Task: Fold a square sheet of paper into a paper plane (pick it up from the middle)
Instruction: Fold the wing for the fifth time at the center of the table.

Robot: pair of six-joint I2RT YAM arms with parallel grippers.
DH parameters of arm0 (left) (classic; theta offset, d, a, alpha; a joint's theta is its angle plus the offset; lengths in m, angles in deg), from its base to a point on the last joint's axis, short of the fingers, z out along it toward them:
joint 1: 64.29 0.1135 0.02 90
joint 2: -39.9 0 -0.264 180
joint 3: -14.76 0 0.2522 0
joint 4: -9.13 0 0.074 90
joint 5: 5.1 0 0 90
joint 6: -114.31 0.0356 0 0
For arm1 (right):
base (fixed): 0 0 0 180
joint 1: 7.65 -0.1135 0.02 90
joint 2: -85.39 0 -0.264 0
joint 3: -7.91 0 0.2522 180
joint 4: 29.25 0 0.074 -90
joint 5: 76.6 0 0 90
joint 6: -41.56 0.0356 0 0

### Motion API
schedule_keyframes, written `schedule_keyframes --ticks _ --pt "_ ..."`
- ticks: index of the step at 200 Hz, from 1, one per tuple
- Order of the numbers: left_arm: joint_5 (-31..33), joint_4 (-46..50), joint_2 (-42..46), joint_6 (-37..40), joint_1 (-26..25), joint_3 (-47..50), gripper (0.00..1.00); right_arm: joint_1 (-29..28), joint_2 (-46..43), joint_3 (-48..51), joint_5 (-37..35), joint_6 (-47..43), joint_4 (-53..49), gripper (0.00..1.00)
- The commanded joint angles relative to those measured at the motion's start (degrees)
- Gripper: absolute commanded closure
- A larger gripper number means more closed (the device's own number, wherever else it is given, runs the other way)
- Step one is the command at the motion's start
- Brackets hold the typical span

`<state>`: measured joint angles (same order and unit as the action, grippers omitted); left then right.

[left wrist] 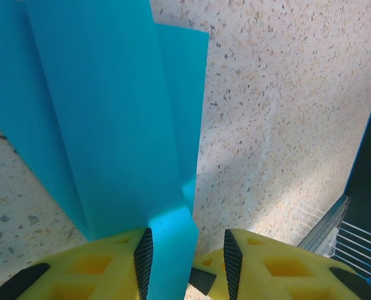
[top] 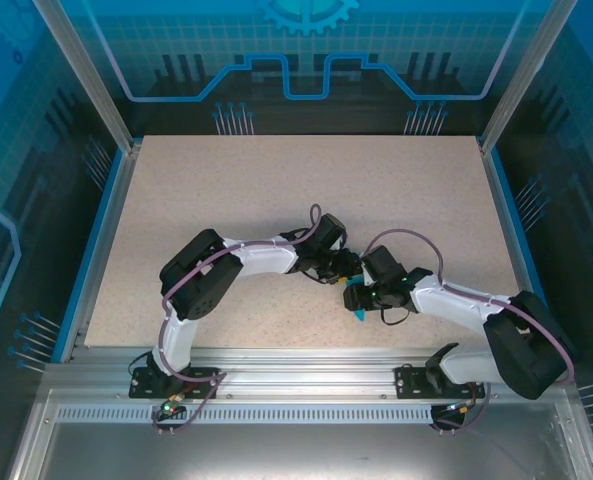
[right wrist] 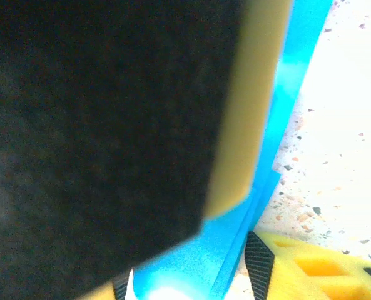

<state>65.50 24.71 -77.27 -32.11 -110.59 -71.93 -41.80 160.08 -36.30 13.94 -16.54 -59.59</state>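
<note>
The square sheet of paper (left wrist: 110, 125), creased into long layered panels, is over the table (top: 276, 180) near the middle of its front edge. It runs between the pads of the left gripper (left wrist: 186, 256) and the right gripper (right wrist: 188, 278), though I cannot tell whether either truly pinches it. With the fingers crowded so close, an uneven pull could probably slip, skew the crease or tear the thin layers.

Teal paper plane (left wrist: 110, 112), long layered folds, apparently raised off the table (left wrist: 285, 94).
</note>
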Motion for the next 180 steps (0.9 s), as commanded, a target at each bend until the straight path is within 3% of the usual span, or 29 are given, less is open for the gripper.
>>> schedule_keyframes --ticks 1,69,180 --pt "-1.1 0.7 1.1 -0.6 -0.2 -1.1 0.61 -0.7 0.5 -0.9 -2.2 -0.1 -1.1 0.48" --pt "-0.8 1.3 2.3 0.2 0.1 -0.9 0.59 -0.2 0.4 -0.5 -1.8 0.8 -0.8 0.67" --pt "0.0 0.4 6.3 0.3 0.4 3.0 0.51 5.7 -1.2 3.3 9.4 1.5 5.2 0.75"
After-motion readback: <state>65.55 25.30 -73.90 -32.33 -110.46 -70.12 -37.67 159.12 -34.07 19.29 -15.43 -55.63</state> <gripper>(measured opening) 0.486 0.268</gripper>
